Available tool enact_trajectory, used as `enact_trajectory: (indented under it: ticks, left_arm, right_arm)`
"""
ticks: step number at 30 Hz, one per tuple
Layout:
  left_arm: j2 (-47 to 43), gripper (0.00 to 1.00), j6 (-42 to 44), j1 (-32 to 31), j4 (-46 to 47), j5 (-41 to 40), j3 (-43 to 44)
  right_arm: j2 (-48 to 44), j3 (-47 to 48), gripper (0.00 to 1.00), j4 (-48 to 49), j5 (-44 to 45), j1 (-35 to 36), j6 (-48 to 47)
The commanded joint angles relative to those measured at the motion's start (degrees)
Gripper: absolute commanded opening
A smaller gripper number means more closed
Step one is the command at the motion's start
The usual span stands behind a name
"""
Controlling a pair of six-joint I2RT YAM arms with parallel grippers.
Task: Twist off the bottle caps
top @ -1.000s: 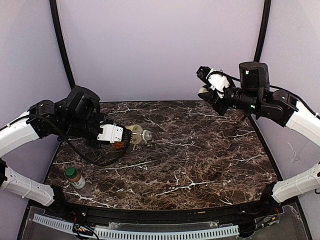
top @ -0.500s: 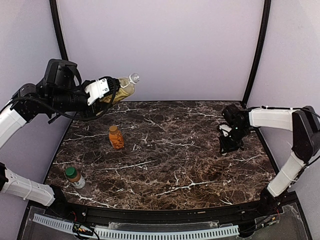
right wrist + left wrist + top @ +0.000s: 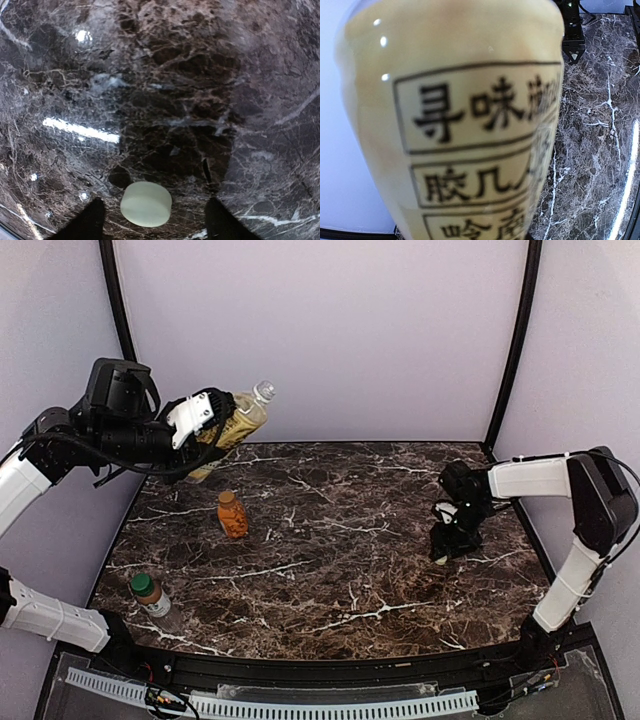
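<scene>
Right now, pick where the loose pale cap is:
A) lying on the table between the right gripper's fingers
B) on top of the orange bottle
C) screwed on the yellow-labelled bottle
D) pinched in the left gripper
A: the right wrist view shows the pale cap lying flat on the marble table, between the parted fingers of the right gripper and touching neither.

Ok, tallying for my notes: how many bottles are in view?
3. The yellow-labelled bottle held up at far left; orange bottle standing on the table, left of centre; small clear bottle at the near-left corner. None seems hidden.
</scene>
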Motion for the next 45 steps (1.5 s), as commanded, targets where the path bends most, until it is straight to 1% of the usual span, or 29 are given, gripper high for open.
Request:
enact_trajectory:
  ticks: [1,2,6,8,9,11,13,16,17,18,19,20,22,24,26,28,30,35,37,40,42,45]
  left_arm:
    - [-1.36,0.28,-1.36,0.28,-1.78,3.79,-0.56]
    - [-1.33,0.28,-1.44,0.33,-2.03,4.64,-0.45]
    - [-1.12,0.28,-2.28,0.32,-2.85,7.57,0.43]
    - [-0.94,0.28,-2.72,0.33,-3.35,9.87,1.25]
    - [-0.78,0.27,-2.98,0.31,-3.67,10.83,1.57]
    - [-0.48,0.27,-3.35,0.29,-4.57,14.15,2.46]
    - [-0.09,0.27,-3.56,0.28,-5.66,18.57,3.26]
    - [0.48,0.27,-3.77,0.28,-5.95,20.62,3.91]
    - [0.6,0.27,-3.74,0.33,-5.98,21.07,4.05]
    - [0.72,0.27,-3.72,0.34,-6.04,21.21,4.16]
    - [0.8,0.27,-3.67,0.31,-6.09,21.68,4.47]
    - [1.08,0.27,-3.59,0.29,-6.14,21.87,4.63]
    - [1.37,0.26,-3.7,0.28,-6.38,22.47,5.23]
    - [1.74,0.26,-3.65,0.28,-6.53,22.92,5.91]
    - [1.97,0.26,-3.51,0.3,-6.51,23.05,6.31]
    - [2.09,0.26,-3.45,0.29,-6.46,22.84,6.34]
    - [2.19,0.26,-3.41,0.28,-6.25,22.63,5.91]
    - [2.3,0.26,-3.36,0.35,-6.1,22.55,5.75]
    - [2.42,0.26,-3.3,0.29,-6.03,22.28,5.77]
    - [2.38,0.26,-3.08,0.3,-5.99,22.06,5.58]
    - [2.38,0.26,-3.02,0.31,-6.01,22.04,5.51]
    - [2.51,0.26,-3.27,0.31,-5.83,21.97,5.63]
  right_arm:
    - [-0.24,2.58,0.94,-3.63,1.22,0.05,1.13]
    - [-1.22,4.79,0.98,-5.51,1.89,0.43,1.17]
    - [-6.57,16.08,0.99,-10.87,7.73,5.42,-1.09]
    - [-9.46,22.52,0.99,-10.37,10.33,10.65,-4.08]
    - [-11.07,25.36,0.99,-8.51,11.01,13.85,-6.33]
    - [-15.1,28.52,0.98,-0.67,9.04,20.91,-11.76]
    - [-18.37,28.34,0.98,11.5,1.68,27.03,-15.87]
    - [-20.76,25.62,0.97,32.51,-11.56,31.78,-15.58]
    - [-20.71,23.85,0.97,42.61,-15.28,32.91,-14.54]
    - [-20.29,22.96,0.97,49.04,-18.19,33.97,-14.03]
    - [-19.28,22.95,0.96,53.63,-19.32,34.97,-13.58]
    - [-17.94,23.69,0.96,56.47,-20.35,36.01,-13.51]
    - [-15.0,26.37,0.94,59.15,-22.65,37.44,-13.77]
    - [-12.28,29.38,0.94,59.29,-22.44,38.86,-14.11]
    - [-9.5,32.29,0.91,57.9,-21.08,39.33,-13.68]
    - [-7.73,33.79,0.88,57.76,-21.72,39.52,-13.46]
    - [-6.62,34.16,0.83,58.94,-22.99,39.56,-11.54]
    - [-6.06,33.71,0.64,60.39,-25.02,39.66,-10.16]
    - [-6.06,33.18,0.6,60.75,-25.8,39.67,-9.8]
    - [-6.01,32.67,0.57,61.43,-26.23,39.67,-9.07]
    - [-5.91,32.53,0.46,61.43,-26.07,39.62,-8.65]
    - [-5.68,32.31,0.22,61.21,-25.84,39.65,-8.26]
